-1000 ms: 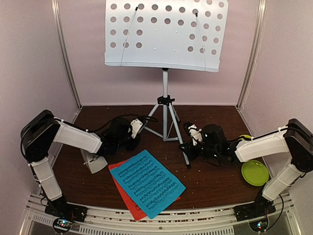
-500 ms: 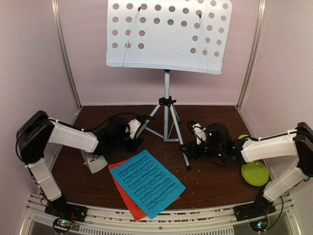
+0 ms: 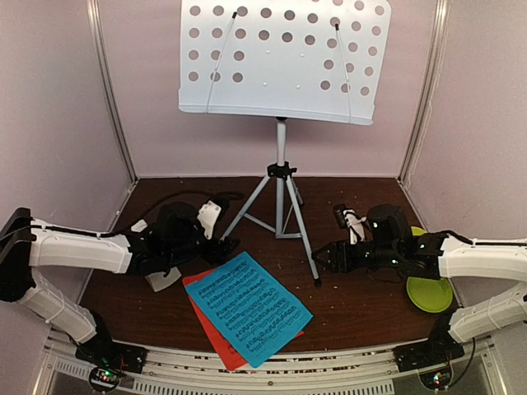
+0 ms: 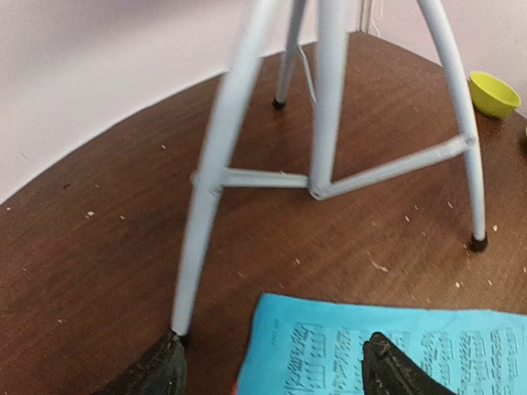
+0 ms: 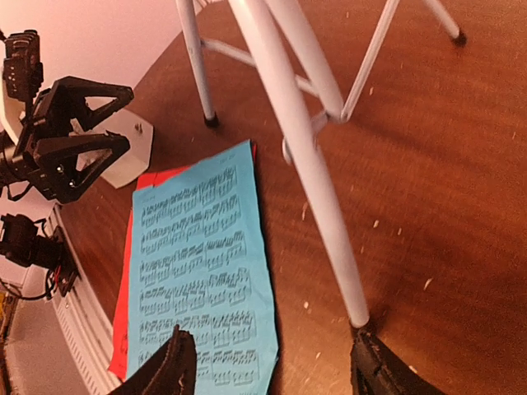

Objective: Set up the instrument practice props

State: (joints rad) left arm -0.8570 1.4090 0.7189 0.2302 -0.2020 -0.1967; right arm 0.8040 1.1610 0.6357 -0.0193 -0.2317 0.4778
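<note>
The white perforated music-stand desk [image 3: 280,58] stands high on its grey tripod [image 3: 281,197] at the back of the table. A blue music sheet [image 3: 251,309] lies on top of a red one [image 3: 216,341] near the front. The small white metronome [image 3: 163,281] is partly hidden under my left arm. My left gripper [image 3: 222,247] is open by the tripod's left foot [image 4: 177,327], its fingertips straddling the blue sheet's corner [image 4: 329,346]. My right gripper [image 3: 325,257] is open beside the front-right leg [image 5: 309,173], whose foot sits just ahead of one fingertip. Nothing is held.
A lime-green round dish [image 3: 430,292] lies on the table partly under my right arm, and a second one [image 4: 494,92] sits farther back on the right. Pink walls close in the back and both sides. Crumbs dot the brown tabletop [image 3: 362,309].
Both grippers have opened and let go of the tripod legs. Both grippers have risen a little, still close to the stand. The stand shifted slightly and now stands still.
</note>
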